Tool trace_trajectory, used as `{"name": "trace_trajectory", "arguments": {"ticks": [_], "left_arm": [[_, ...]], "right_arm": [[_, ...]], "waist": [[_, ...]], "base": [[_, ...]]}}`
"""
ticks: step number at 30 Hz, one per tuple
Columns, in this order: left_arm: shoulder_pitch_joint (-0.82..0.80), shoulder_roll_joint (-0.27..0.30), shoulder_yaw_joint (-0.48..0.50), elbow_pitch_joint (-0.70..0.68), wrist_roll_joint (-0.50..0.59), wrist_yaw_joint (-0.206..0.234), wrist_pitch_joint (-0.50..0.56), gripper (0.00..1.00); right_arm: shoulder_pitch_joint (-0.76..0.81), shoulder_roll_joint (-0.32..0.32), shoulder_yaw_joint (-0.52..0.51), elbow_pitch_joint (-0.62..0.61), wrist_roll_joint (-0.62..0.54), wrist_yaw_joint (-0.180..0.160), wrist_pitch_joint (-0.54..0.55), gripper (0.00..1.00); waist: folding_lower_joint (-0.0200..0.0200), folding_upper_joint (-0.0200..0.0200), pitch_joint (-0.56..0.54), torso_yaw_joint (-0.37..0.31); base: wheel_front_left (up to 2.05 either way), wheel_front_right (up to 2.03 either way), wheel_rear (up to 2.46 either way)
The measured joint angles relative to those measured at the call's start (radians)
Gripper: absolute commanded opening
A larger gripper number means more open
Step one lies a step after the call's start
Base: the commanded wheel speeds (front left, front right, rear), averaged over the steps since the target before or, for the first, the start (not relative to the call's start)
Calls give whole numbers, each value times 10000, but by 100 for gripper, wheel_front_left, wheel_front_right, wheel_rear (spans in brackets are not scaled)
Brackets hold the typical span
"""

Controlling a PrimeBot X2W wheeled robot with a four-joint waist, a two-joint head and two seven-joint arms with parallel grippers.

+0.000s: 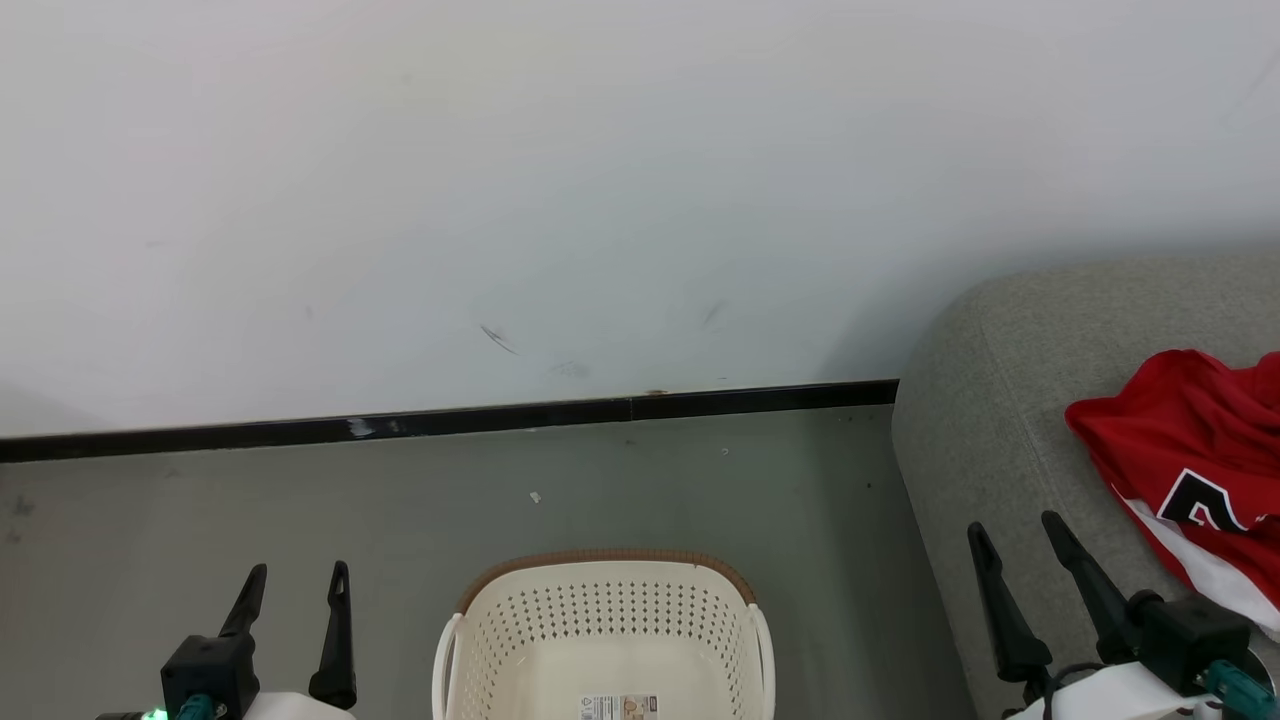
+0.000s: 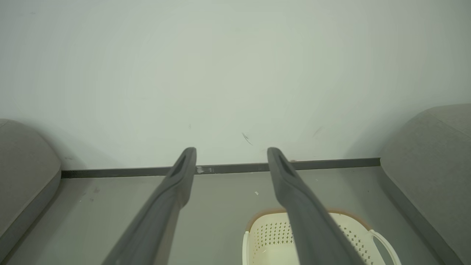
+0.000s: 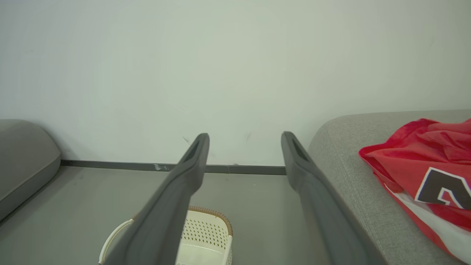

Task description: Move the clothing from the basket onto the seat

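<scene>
On seat (image 1: 990,430): clothing (image 1: 1170,440), just right of spread right claw (image 1: 1012,527) | left claw (image 1: 299,570) spread

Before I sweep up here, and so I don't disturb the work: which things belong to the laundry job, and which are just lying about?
Job: red clothing on the grey seat; cream basket; left gripper and right gripper, both open.
Lying about: small white scrap on the floor; second grey cushion; black skirting.

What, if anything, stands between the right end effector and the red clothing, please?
Nothing visible: only bare fabric of the seat lies between the open right end effector and the red clothing lying on it.
</scene>
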Motion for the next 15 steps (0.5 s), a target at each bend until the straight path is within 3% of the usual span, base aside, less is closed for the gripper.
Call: {"name": "trace_trajectory", "arguments": {"ticks": [13,14,15], "left_arm": [[-129,-12,-15,46,-2,-8,100,100],[-125,-27,-21,67,-4,-6,100,0],[-84,-88,-36,150,-27,-6,100,0]], "right_arm": [[3,0,-15,-140,25,0,0,100],[5,4,-12,-121,23,-2,2,0],[11,21,0,-33,21,-6,12,0]], "waist": [[0,0,11,30],[0,0,15,36],[0,0,15,35]], "base": [[0,0,0],[0,0,0],[0,0,0]]}}
